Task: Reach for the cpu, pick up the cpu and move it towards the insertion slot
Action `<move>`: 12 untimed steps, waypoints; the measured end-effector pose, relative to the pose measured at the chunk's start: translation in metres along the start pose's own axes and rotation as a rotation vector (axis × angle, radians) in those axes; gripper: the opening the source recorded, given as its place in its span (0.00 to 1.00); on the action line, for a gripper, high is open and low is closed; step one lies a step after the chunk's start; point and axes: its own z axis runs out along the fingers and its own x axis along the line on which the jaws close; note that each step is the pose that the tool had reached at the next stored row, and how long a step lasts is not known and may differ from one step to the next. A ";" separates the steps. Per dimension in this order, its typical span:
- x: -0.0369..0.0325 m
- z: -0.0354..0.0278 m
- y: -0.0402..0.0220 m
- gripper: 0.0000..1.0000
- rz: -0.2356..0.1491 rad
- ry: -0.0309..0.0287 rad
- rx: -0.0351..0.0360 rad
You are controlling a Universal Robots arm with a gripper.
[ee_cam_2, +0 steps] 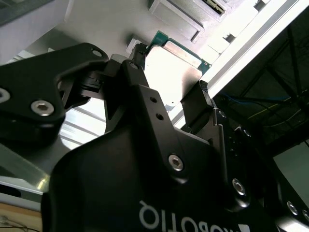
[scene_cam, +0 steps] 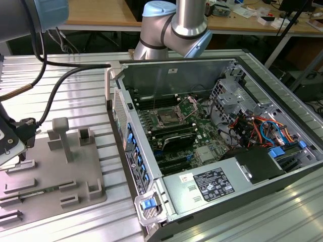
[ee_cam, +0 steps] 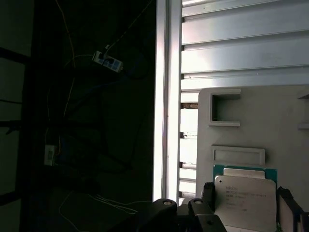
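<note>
Clearly the gripper (ee_cam: 246, 197) has its two black fingers (ee_cam: 208, 192) pressed against opposite edges of the cpu (ee_cam: 245, 208) — clamped on it, as both wrist views show. The silvery chip sits low over the grey tray (scene_cam: 75, 166), just beside one of its raised blocks (ee_cam: 239, 154). On the exterior view's right, well apart, the insertion slot (scene_cam: 165, 118) lies inside the open computer case (scene_cam: 171, 75) — dark centre, metal frame.

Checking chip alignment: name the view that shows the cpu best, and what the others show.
First wrist view: the cpu lies face-on, silvery top and green rim plain. The second wrist view catches it slanted, glare-washed, partly behind the gripper. In the exterior view the arm's wrist covers it.
</note>
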 end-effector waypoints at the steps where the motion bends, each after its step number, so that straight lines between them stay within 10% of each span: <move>1: 0.0000 -0.0006 0.0000 0.55 0.000 0.0003 0.0002; 12: -0.0001 -0.0137 0.0006 0.55 0.000 0.0021 -0.0005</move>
